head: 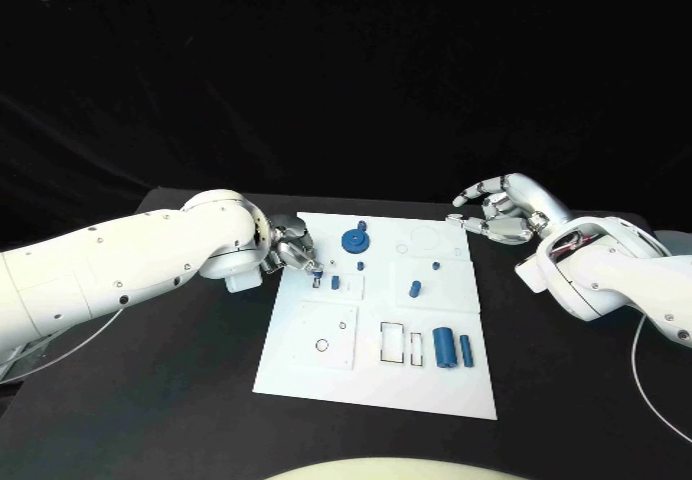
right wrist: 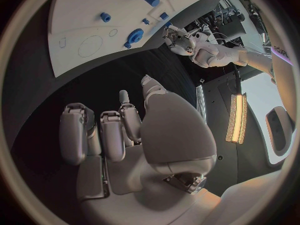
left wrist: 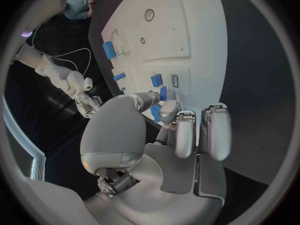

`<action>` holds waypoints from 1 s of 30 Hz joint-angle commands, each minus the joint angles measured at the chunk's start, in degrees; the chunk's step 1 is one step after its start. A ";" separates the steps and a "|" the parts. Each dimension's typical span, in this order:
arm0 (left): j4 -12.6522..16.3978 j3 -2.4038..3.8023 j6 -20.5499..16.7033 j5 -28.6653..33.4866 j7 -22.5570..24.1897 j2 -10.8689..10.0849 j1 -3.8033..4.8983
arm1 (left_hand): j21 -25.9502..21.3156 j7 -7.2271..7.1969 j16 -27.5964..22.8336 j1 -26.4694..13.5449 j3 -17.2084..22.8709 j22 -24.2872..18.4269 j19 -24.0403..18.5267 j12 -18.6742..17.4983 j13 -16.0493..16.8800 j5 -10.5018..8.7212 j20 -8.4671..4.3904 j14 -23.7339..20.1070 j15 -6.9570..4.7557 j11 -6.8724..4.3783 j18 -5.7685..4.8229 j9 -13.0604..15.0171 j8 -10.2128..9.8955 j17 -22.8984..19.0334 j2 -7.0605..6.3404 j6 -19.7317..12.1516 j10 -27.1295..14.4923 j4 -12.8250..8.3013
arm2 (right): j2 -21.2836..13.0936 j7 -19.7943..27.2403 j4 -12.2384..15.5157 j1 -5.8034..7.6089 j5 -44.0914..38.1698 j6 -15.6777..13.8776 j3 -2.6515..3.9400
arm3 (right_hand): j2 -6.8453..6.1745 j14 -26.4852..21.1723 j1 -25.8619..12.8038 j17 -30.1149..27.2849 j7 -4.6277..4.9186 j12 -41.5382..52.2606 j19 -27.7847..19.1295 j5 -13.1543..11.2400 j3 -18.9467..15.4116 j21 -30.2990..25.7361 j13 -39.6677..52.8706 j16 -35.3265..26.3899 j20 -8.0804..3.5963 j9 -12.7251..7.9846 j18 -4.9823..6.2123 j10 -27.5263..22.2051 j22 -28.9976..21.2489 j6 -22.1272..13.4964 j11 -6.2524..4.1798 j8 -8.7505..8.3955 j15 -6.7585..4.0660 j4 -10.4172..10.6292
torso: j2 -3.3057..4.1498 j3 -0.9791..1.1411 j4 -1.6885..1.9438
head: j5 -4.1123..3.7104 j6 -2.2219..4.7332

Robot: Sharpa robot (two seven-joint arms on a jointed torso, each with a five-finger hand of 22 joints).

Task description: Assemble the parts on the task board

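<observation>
The white task board (head: 310,360) lies mid-table with blue parts on it: a gear (head: 353,240) at its far side, a few small pegs (head: 415,289) in the middle and two cylinders (head: 451,348) nearer me. My left hand (head: 293,248) hovers over the board's far left edge and pinches a small blue part (left wrist: 155,113) between thumb and a finger, just above the small pieces (head: 335,283) there. My right hand (head: 498,212) hangs beyond the board's far right corner, fingers loosely curved and apart, holding nothing. The gear (right wrist: 134,36) also shows in the right wrist view.
Black table (head: 144,400) surrounds the board on all sides. Outlined slots (head: 392,340) and round marks (head: 322,345) sit in the board's near half. My left forearm (head: 130,270) lies over the table left of the board.
</observation>
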 commanded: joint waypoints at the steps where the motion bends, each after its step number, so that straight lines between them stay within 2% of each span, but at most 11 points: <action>1: 0.17 -0.06 0.29 -3.29 1.19 0.22 -0.34 | 0.26 -0.74 0.21 -0.56 9.59 2.66 0.67 0.35 0.15 0.41 -0.04 5.86 -0.18 -0.11 -0.35 0.14 0.32 15.10 -0.05 0.78 0.51 -9.07 | 0.02 0.32 0.05 -0.07 -0.22 0.85 0.00 | 0.04 2.85 -0.43 1.45 -0.09 -0.24 -0.13 0.26 -0.18 -0.31 1.96 -0.35 -0.11 0.09 0.47 -0.27 7.03 -0.43 -0.23 0.37 -0.42 0.00 | 0.08 0.06 -0.09 | 0.04 -0.07; 10: -0.06 -0.29 1.15 -4.60 0.41 0.68 -0.82 | 0.24 -0.82 0.21 -1.02 10.14 2.63 0.66 0.59 0.48 1.16 -0.12 5.86 -0.27 -0.19 -0.34 0.14 0.54 15.10 -0.39 1.03 0.87 -9.31 | 0.01 0.35 0.08 -0.12 -0.22 0.83 0.00 | 0.04 2.85 -0.43 1.45 -0.09 -0.24 -0.13 0.26 -0.18 -0.31 1.96 -0.35 -0.11 0.09 0.47 -0.27 7.03 -0.43 -0.23 0.37 -0.42 0.00 | 0.07 0.09 -0.09 | 0.11 -0.26; 30: -0.48 -0.48 3.34 -5.28 -1.63 1.01 -1.12 | 0.33 -1.06 0.21 -2.13 10.99 2.82 0.76 1.16 1.33 3.39 -0.32 5.86 -0.47 -0.42 -0.37 0.20 1.13 15.10 -1.05 1.44 1.65 -9.83 | -0.01 0.45 0.15 -0.13 -0.22 0.76 0.00 | 0.04 2.85 -0.43 1.45 -0.09 -0.24 -0.13 0.26 -0.18 -0.31 1.96 -0.35 -0.11 0.09 0.47 -0.27 7.03 -0.43 -0.23 0.37 -0.42 0.00 | 0.01 0.04 -0.05 | 0.23 -0.65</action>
